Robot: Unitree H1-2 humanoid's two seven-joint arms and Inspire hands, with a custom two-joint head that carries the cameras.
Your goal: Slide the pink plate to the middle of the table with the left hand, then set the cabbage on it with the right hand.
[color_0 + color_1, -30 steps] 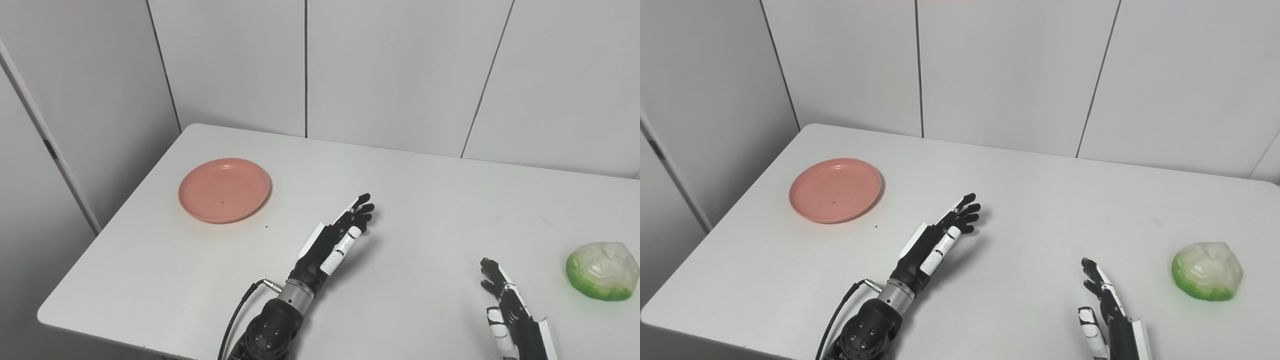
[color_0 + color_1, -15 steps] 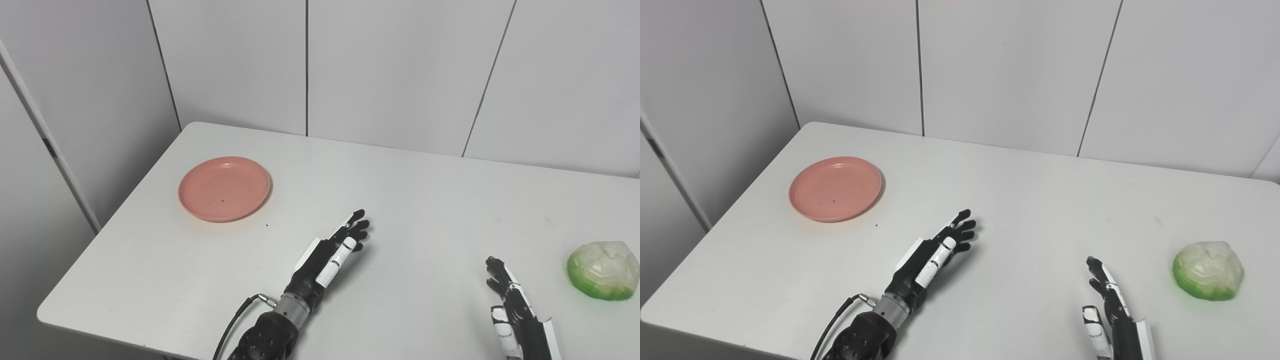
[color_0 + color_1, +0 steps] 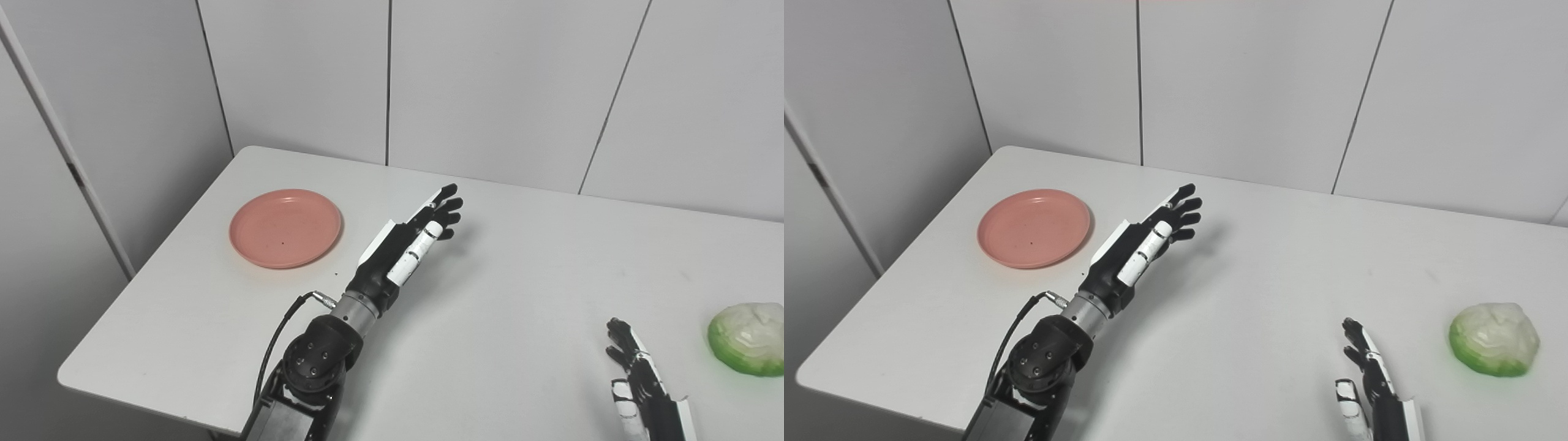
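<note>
Left eye view: left hand (image 3: 409, 244) fingers (image 3: 450, 211) extended and spread, holding nothing, raised above the table (image 3: 520, 257), pointing toward the far edge. It sits right of the pink plate (image 3: 285, 228), not touching it; a strip of bare surface lies between them. Right hand (image 3: 1371, 383) low at the bottom edge, fingers straight and apart, empty, partly cut off by the frame. Pink plate lies flat near the table's left edge, toward the far-left corner, with open surface to its right all the way across the middle. Cabbage (image 3: 1494, 339) rests on the table at the far right, near the right edge, well apart from the right hand. Grey panel wall (image 3: 490, 86) stands behind the far edge.
</note>
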